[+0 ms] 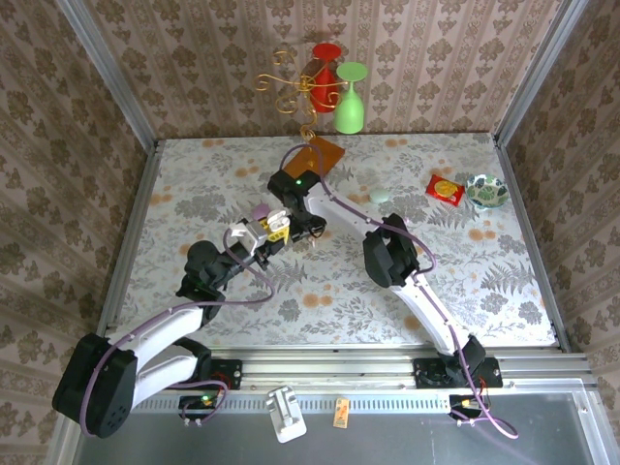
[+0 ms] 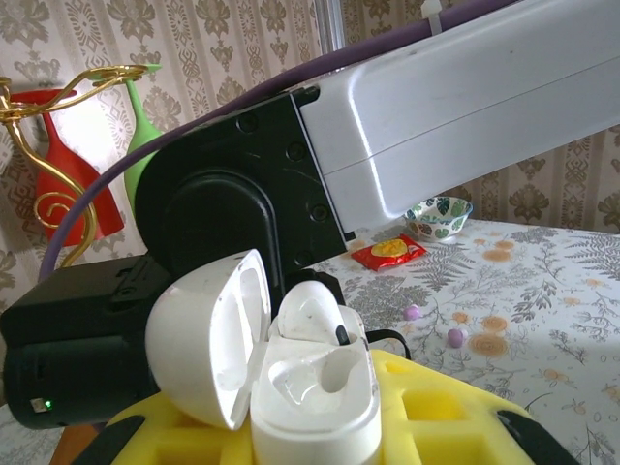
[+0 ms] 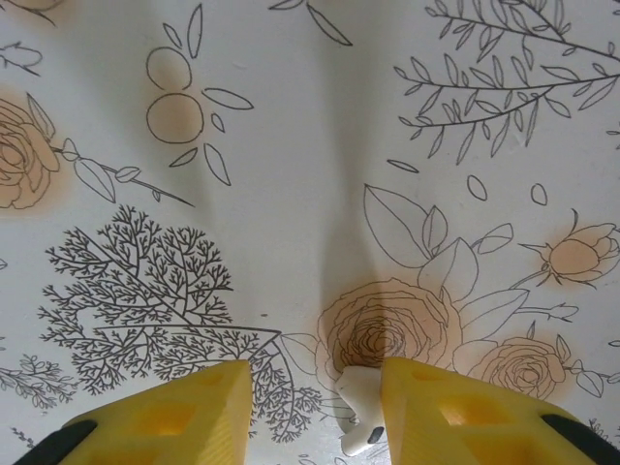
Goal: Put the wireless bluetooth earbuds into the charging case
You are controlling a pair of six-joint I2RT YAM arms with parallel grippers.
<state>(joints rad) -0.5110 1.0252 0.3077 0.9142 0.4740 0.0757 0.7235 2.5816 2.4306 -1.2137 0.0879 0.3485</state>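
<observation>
My left gripper point(image 1: 260, 232) is shut on the white charging case point(image 2: 315, 387), which sits between its yellow fingers point(image 2: 436, 407) with the lid point(image 2: 208, 334) swung open to the left. One white earbud point(image 2: 315, 312) sits in the far slot; the near slot is bare. In the top view the case point(image 1: 254, 231) is held above mid-table, with my right gripper point(image 1: 312, 231) just to its right, pointing down at the table. My right gripper point(image 3: 315, 407) is open. A second earbud point(image 3: 360, 412) rests against the inner face of its right finger point(image 3: 455, 412), and the left finger stands well apart.
A gold stand point(image 1: 291, 87) with a red glass point(image 1: 325, 73) and a green glass point(image 1: 350, 97) is at the back. A red packet point(image 1: 445, 188) and a patterned bowl point(image 1: 487, 190) lie at the back right. Two small purple beads point(image 2: 414, 312) lie on the cloth.
</observation>
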